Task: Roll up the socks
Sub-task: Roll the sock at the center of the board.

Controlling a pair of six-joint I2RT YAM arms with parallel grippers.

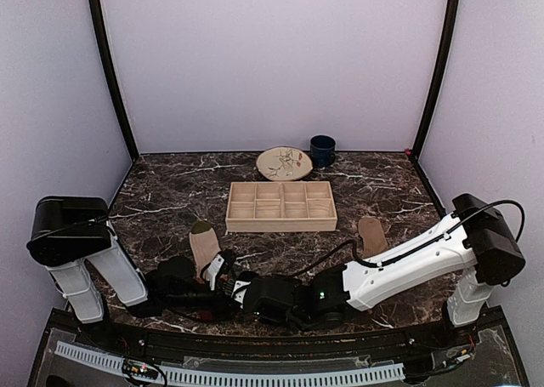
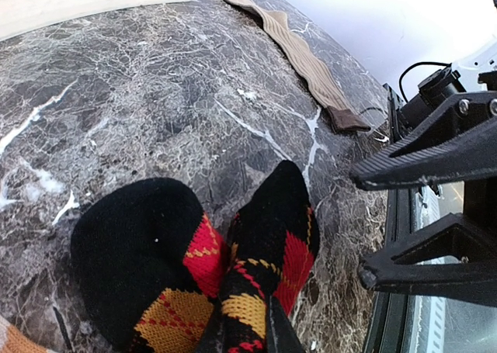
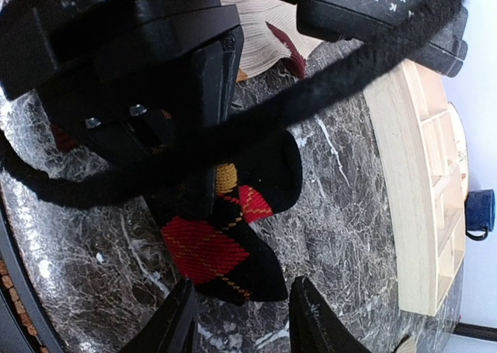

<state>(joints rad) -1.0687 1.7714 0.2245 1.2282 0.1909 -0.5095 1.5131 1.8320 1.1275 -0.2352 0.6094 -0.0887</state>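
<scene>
The black sock with red-orange argyle diamonds (image 2: 186, 268) lies bunched on the marble, one end folded over. My left gripper (image 2: 260, 333) is shut on it near that fold; in the right wrist view the left gripper's body (image 3: 147, 81) looms over the sock (image 3: 221, 248). My right gripper (image 3: 242, 326) is open, its fingers either side of the sock's free tip without touching it. The right gripper's fingers (image 2: 431, 155) show at the right of the left wrist view. The striped beige sock (image 1: 204, 247) lies flat behind the grippers. The tan ribbed sock (image 1: 371, 234) lies to the right.
A wooden compartment tray (image 1: 281, 206) stands mid-table, with a patterned plate (image 1: 284, 162) and a dark blue cup (image 1: 322, 150) behind it. Both arms meet low at the near edge (image 1: 255, 323) of the table. A black cable (image 3: 326, 81) crosses the right wrist view.
</scene>
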